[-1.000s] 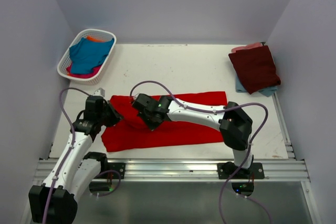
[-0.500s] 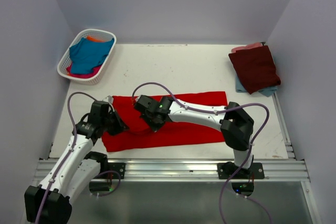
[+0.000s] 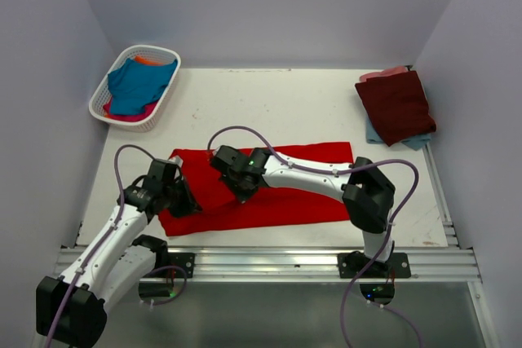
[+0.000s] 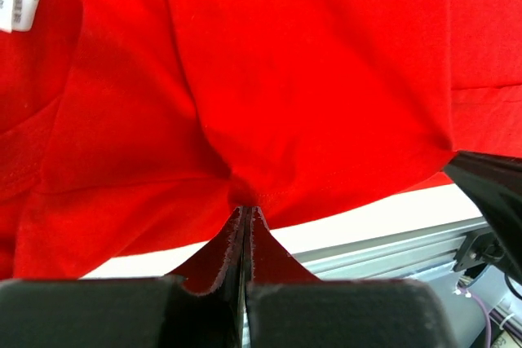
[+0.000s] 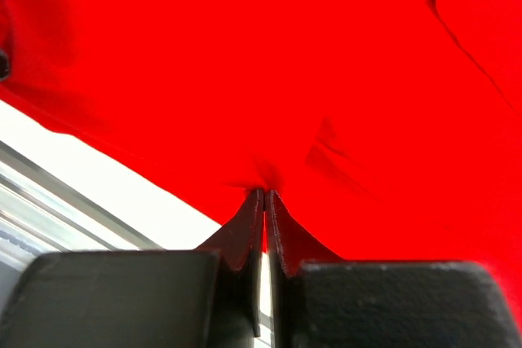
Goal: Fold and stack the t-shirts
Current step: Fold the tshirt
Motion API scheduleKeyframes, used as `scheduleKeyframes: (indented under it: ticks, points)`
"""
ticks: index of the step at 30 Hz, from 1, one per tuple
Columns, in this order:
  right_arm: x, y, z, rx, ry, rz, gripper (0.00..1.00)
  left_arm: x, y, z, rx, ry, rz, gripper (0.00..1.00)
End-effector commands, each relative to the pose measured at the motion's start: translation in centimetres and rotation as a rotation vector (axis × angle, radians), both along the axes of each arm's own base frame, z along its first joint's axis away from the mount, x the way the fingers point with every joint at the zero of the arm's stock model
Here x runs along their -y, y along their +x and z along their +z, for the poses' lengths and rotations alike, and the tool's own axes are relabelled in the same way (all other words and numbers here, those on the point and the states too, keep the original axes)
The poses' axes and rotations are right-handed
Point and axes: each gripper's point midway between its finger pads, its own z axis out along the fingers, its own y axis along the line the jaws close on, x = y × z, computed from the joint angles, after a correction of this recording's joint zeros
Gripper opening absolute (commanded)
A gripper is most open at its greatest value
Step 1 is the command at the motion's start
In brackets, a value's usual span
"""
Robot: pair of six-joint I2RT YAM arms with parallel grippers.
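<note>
Flanking red t-shirt (image 3: 298,206): basket (image 3: 98,103), maroon t-shirt (image 3: 397,106).

Open table (image 3: 285,103) between basket (image 3: 99,102) and folded stack (image 3: 397,105).

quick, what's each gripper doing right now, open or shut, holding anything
left gripper: shut, pinching the large bright red cloth t-shirt
right gripper: shut, pinching the same t-shirt

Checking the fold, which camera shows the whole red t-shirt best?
The top view: the red t-shirt shows nearly whole, spread across the table. The wrist views show only close patches pinched in the left end effector and right end effector.
</note>
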Motion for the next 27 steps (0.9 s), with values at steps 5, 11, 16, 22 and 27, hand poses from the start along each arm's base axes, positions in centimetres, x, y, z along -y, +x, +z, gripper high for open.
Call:
scheduleKeyframes:
  ticks: [5, 11, 16, 22, 27]
  points:
    - [1.0, 0.1, 1.8, 0.019, 0.012, 0.007, 0.65, -0.4, 0.4, 2.0, 0.014, 0.027, 0.038, 0.43]
    - [1.3, 0.8, 2.5, 0.048, 0.019, -0.018, 0.79, -0.5, 2.2, 4.0, 0.096, 0.05, 0.035, 0.6]
    - [3.7, 4.3, 3.0, 0.082, 0.051, -0.171, 0.78, -1.3, 6.2, 6.1, 0.26, 0.11, 0.063, 0.62]
    - [11.7, 12.5, 2.9, 0.102, 0.128, -0.494, 0.34, -0.7, 12.4, 6.8, 0.396, 0.128, 0.097, 0.27]
    - [17.0, 16.8, 2.5, 0.196, 0.057, -0.617, 0.0, 2.1, 14.8, 5.5, 0.358, 0.026, 0.076, 0.0]
